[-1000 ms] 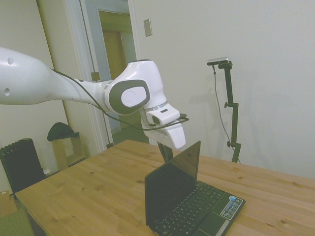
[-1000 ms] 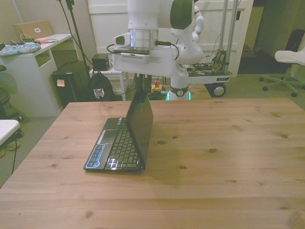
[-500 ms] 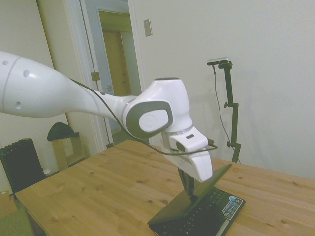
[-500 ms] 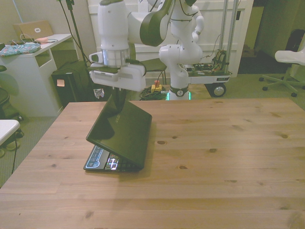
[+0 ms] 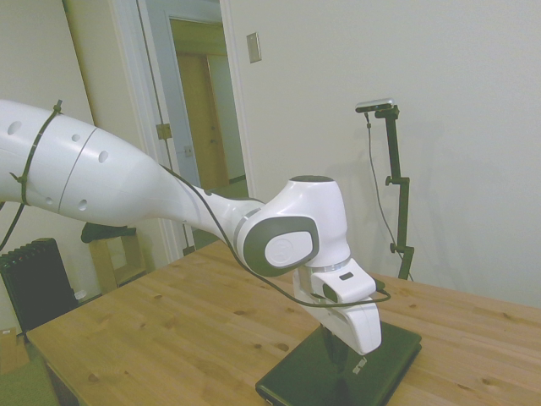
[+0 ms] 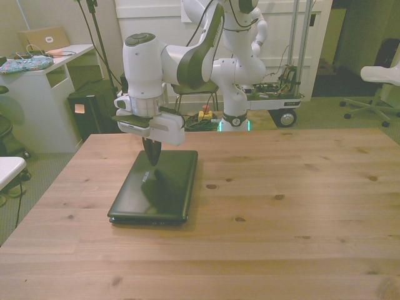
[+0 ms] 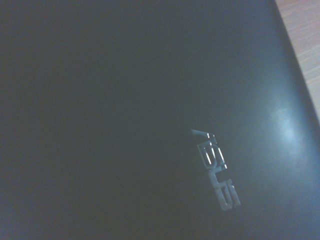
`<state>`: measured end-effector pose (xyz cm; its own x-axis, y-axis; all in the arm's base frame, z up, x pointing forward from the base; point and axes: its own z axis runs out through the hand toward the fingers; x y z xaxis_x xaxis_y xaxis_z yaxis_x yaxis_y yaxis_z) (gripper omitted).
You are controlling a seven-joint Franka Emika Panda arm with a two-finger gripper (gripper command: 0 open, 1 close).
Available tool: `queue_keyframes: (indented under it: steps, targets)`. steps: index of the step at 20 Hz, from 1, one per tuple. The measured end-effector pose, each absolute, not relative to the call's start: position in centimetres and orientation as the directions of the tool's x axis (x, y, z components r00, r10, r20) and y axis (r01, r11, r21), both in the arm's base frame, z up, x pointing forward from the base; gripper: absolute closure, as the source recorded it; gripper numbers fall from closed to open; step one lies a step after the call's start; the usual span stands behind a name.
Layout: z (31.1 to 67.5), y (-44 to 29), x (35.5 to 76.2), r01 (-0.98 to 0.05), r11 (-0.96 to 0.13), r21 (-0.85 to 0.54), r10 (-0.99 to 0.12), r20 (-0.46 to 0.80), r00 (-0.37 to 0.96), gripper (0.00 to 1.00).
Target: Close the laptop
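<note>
The laptop (image 6: pixel 164 190) lies flat on the wooden table (image 6: pixel 281 200) with its glossy black lid folded down; screen, keyboard and palm-rest stickers are hidden. My gripper (image 6: pixel 153 160) points straight down with its dark fingers shut together, tips touching the lid near its middle and holding nothing. From the side, the laptop (image 5: pixel 304 382) sits near the table's near edge, and the gripper (image 5: pixel 341 362) rests on top of it. The wrist view is filled by the dark lid (image 7: pixel 125 100) and its silver logo (image 7: pixel 217 172).
Bare table (image 5: pixel 169 330) stretches to the front view's right of the laptop. Off the table stand a white desk (image 6: pixel 44 75), a black bag (image 6: pixel 131 115), a wheeled cart (image 6: pixel 275 97) and a white chair (image 6: pixel 381 75).
The lid went from upright, through half folded, down flat onto the base. My gripper followed it down and toward the front view's left, staying on the lid's back.
</note>
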<state>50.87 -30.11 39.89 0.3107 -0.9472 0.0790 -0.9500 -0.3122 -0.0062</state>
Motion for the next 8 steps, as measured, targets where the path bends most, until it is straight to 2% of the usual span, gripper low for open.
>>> queue_keyframes:
  steps: [3, 7, 8]
  targets:
    - [41.2, -29.8, 50.9, -0.948, -0.316, -0.026, -0.946, 0.090, 0.313, 1.00]
    - [47.6, -26.1, 49.9, -0.927, -0.366, -0.082, -0.929, 0.095, 0.358, 1.00]
    - [49.4, -24.6, 49.3, -0.918, -0.385, -0.091, -0.922, 0.090, 0.378, 0.00]
